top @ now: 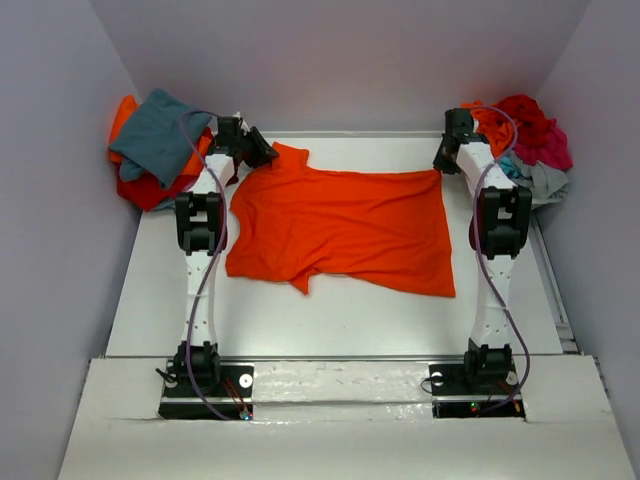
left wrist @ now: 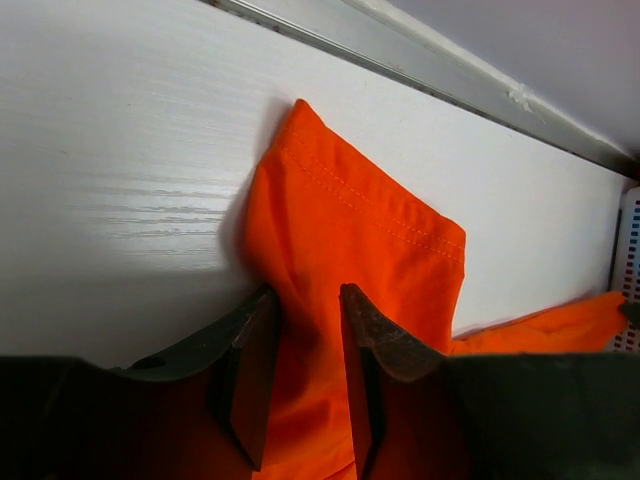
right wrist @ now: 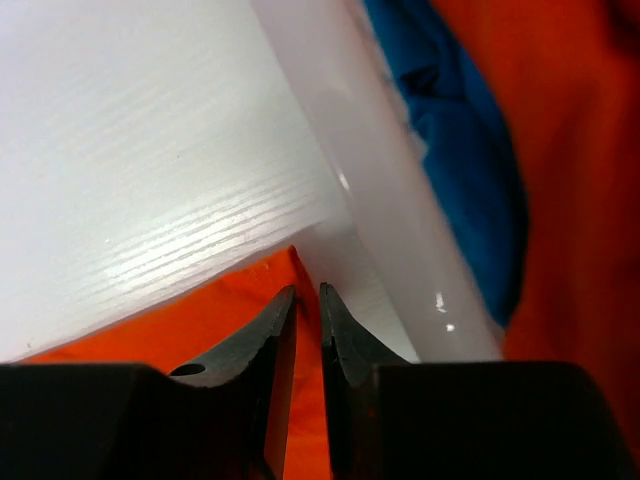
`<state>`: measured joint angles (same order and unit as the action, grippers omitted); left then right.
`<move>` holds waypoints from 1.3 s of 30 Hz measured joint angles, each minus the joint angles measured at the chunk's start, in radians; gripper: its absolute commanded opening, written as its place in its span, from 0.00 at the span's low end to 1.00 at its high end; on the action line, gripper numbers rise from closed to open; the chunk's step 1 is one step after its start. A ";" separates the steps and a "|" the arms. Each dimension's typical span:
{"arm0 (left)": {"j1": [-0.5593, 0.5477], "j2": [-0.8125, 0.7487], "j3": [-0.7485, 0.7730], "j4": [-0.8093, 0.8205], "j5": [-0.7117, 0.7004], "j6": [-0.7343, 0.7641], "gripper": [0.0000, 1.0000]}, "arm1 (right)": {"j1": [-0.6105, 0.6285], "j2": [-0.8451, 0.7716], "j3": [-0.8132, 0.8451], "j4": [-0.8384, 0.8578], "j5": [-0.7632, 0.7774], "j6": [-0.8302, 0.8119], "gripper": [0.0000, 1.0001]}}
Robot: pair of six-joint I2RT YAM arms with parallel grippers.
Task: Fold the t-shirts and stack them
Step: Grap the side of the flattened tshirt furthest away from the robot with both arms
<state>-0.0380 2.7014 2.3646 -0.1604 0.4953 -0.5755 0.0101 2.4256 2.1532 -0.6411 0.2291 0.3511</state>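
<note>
A bright orange t-shirt (top: pixel 340 225) lies spread flat on the white table, its sleeves to the left and its hem to the right. My left gripper (top: pixel 258 152) is at the far left sleeve (left wrist: pixel 350 230). In the left wrist view this gripper (left wrist: pixel 305 295) is open, its jaws standing apart on either side of the sleeve cloth. My right gripper (top: pixel 443 158) is at the shirt's far right corner. In the right wrist view the right gripper (right wrist: pixel 308 290) is shut on a thin edge of the orange cloth (right wrist: pixel 200 320).
A teal-grey shirt (top: pixel 160 135) lies on red and orange ones (top: pixel 150 190) at the far left. At the far right, red and magenta shirts (top: pixel 530 125) and a grey one (top: pixel 545 180) are heaped in a white bin (right wrist: pixel 380 200) along with a blue shirt (right wrist: pixel 460 130).
</note>
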 measured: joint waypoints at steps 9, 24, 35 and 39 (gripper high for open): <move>-0.020 0.000 -0.012 0.002 0.002 -0.005 0.29 | -0.015 -0.035 0.000 0.015 0.007 0.004 0.22; -0.021 -0.013 -0.048 0.031 -0.027 0.006 0.28 | -0.018 -0.023 0.075 -0.033 -0.029 0.013 0.45; -0.022 -0.019 -0.048 0.019 -0.047 0.024 0.28 | -0.011 0.010 0.084 -0.043 -0.068 0.039 0.45; -0.021 -0.022 -0.048 0.013 -0.053 0.029 0.28 | -0.009 0.012 0.078 -0.047 -0.068 0.043 0.45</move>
<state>-0.0593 2.6793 2.3161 -0.1478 0.4423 -0.5468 0.0010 2.4378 2.2314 -0.6876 0.1608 0.3943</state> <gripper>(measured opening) 0.282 0.448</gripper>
